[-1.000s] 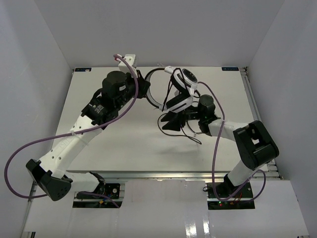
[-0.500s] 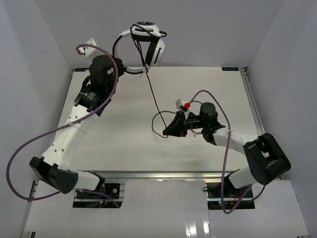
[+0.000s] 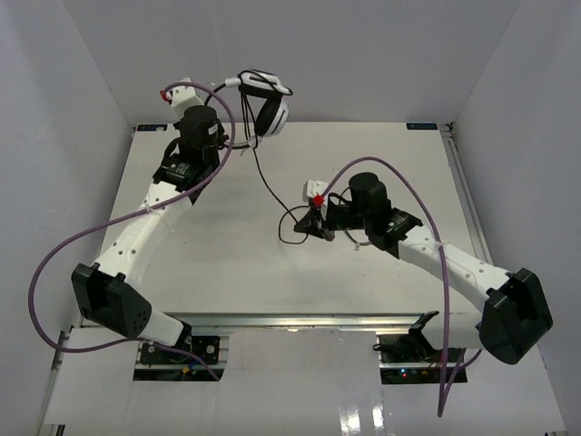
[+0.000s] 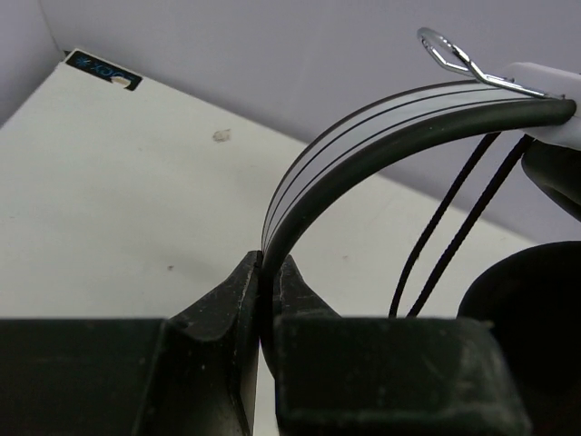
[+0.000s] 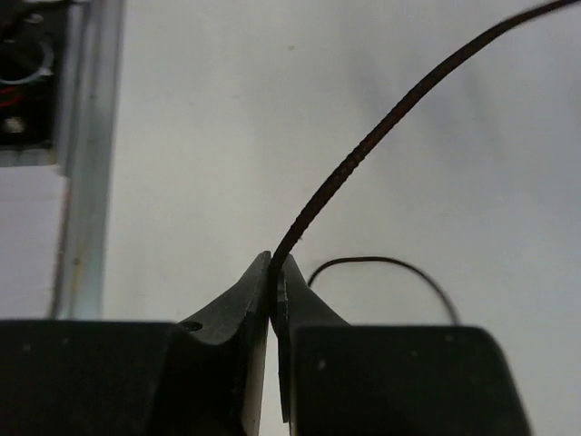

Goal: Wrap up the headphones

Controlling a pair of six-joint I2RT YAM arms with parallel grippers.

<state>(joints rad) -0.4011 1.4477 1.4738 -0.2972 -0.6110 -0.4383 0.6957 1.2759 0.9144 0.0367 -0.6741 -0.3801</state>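
Note:
The headphones [image 3: 270, 111] hang raised over the table's back left, one black-faced earcup pointing down. My left gripper [image 3: 234, 143] is shut on the white headband [image 4: 381, 127], which is pinched edge-on between the jaws of the left gripper [image 4: 270, 265]. Two strands of cord [image 4: 445, 227] and an earcup [image 4: 531, 300] hang to its right. The thin black cord [image 3: 272, 186] runs down to mid-table. There my right gripper [image 3: 311, 224] is shut on it. In the right wrist view the cord [image 5: 363, 159] rises from the closed tips of the right gripper [image 5: 275, 265], and a slack loop [image 5: 381, 263] lies beyond.
The white table [image 3: 227, 263] carries only loose loops of cord [image 3: 290, 234] near the right gripper. Purple robot cables [image 3: 54, 263] arc beside both arms. An aluminium rail [image 5: 86, 154] runs along the table edge. White walls enclose three sides.
My left arm has carried the headphones across to the back left. My right gripper has shut on the cord, and has stayed over about the same spot.

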